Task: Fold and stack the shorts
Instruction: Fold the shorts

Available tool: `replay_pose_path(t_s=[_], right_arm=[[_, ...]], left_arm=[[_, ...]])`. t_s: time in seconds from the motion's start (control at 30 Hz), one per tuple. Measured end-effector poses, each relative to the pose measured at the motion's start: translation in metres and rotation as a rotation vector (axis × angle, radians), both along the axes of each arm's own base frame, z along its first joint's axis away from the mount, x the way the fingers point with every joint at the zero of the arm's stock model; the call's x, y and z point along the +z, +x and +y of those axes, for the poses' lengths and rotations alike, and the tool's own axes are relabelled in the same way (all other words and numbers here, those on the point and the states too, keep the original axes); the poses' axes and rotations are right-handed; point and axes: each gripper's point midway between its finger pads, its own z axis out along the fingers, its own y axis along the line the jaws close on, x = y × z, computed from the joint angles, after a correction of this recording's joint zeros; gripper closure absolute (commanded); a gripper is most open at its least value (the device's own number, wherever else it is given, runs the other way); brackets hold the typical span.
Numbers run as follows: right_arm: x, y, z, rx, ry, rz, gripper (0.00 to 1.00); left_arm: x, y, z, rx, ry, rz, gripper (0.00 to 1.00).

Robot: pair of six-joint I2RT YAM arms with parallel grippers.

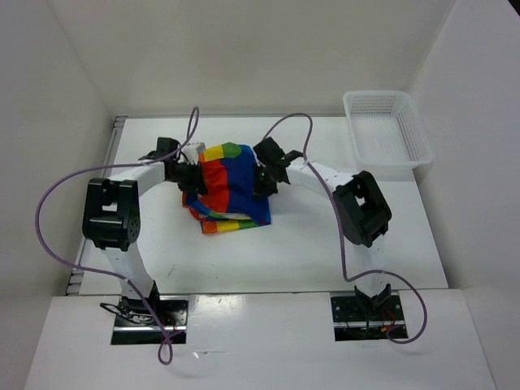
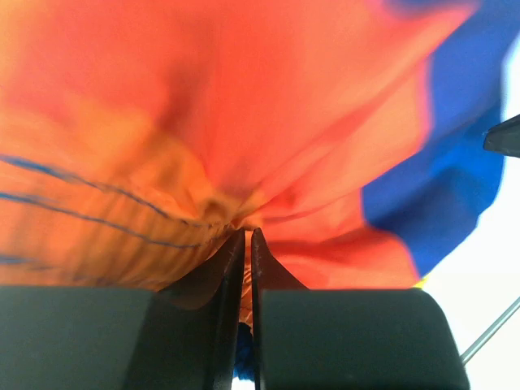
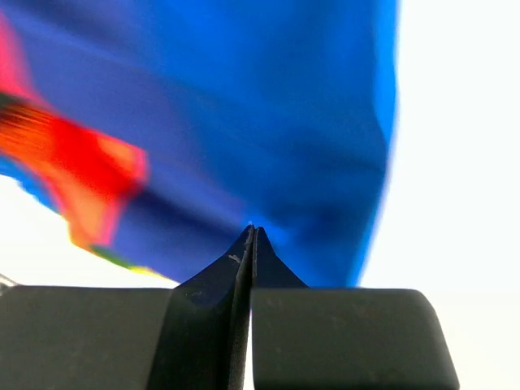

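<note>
Left tool and right tool are pinching opposite sides of the shorts, bunched at the desk's centre, apparently mid-fold; the next move is calling for releasing the left held edge, then the right one

The shorts are seen to be of soft, matt cloth, gathered into fine creases just ahead of the left fingers and drawn smoother above the right fingers. Both pairs are made of dark, smooth plastic with a faint gloss. The surface beneath is shown as white, smooth and slightly sheeny, and the basket, well off from the right fingers, is of white perforated plastic.
</note>
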Motion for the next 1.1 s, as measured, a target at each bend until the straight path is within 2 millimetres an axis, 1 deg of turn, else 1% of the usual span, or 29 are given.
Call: replay_pose_path(t_s=[0.07, 0.13, 0.2, 0.27, 0.33, 0.37, 0.43, 0.5, 0.53, 0.6, 0.67, 0.7, 0.77, 0.87, 1.0, 1.03, 1.1], right_arm=[[0.027, 0.019, 0.009, -0.001, 0.027, -0.066, 1.00], [0.058, 0.041, 0.018, -0.008, 0.070, -0.140, 1.00], [0.083, 0.059, 0.021, -0.021, 0.106, -0.198, 1.00], [0.100, 0.076, 0.018, -0.042, 0.128, -0.236, 1.00], [0.113, 0.102, 0.018, -0.067, 0.150, -0.274, 1.00], [0.114, 0.114, 0.020, -0.076, 0.157, -0.287, 1.00], [0.106, 0.139, 0.024, -0.092, 0.163, -0.299, 1.00], [0.085, 0.158, 0.027, -0.105, 0.155, -0.283, 1.00], [0.073, 0.165, 0.028, -0.110, 0.150, -0.273, 1.00], [0.041, 0.170, 0.028, -0.119, 0.126, -0.227, 1.00], [0.011, 0.170, 0.027, -0.129, 0.095, -0.178, 1.00], [-0.002, 0.168, 0.026, -0.134, 0.077, -0.152, 1.00], [-0.018, 0.169, 0.025, -0.152, 0.061, -0.124, 1.00], [-0.011, 0.175, 0.022, -0.169, 0.051, -0.141, 1.00], [-0.006, 0.178, 0.020, -0.177, 0.046, -0.156, 1.00], [-0.004, 0.178, 0.020, -0.179, 0.044, -0.158, 1.00], [0.003, 0.177, 0.019, -0.179, 0.043, -0.164, 1.00]], left_arm=[[0.019, 0.012, 0.000, 0.000, -0.011, -0.035, 0.87], [0.043, 0.026, -0.001, -0.005, -0.029, -0.095, 0.87], [0.065, 0.039, -0.003, -0.012, -0.048, -0.157, 0.87], [0.082, 0.052, -0.005, -0.019, -0.060, -0.214, 0.87], [0.087, 0.060, -0.006, -0.022, -0.063, -0.243, 0.87], [0.086, 0.064, -0.006, -0.022, -0.063, -0.247, 0.87], [0.076, 0.073, -0.006, -0.021, -0.061, -0.238, 0.87], [0.060, 0.084, -0.005, -0.014, -0.051, -0.222, 0.87], [0.048, 0.087, -0.003, -0.007, -0.042, -0.205, 0.87], [0.027, 0.087, 0.000, 0.004, -0.023, -0.163, 0.87], [0.013, 0.088, 0.002, 0.014, -0.007, -0.138, 0.87], [0.009, 0.089, 0.003, 0.018, -0.001, -0.132, 0.87], [0.009, 0.095, 0.005, 0.025, 0.010, -0.142, 0.87], [0.013, 0.105, 0.007, 0.032, 0.021, -0.168, 0.87], [0.014, 0.106, 0.008, 0.036, 0.026, -0.173, 0.87], [0.014, 0.106, 0.008, 0.036, 0.026, -0.173, 0.85], [0.014, 0.107, 0.008, 0.034, 0.026, -0.175, 0.75]])
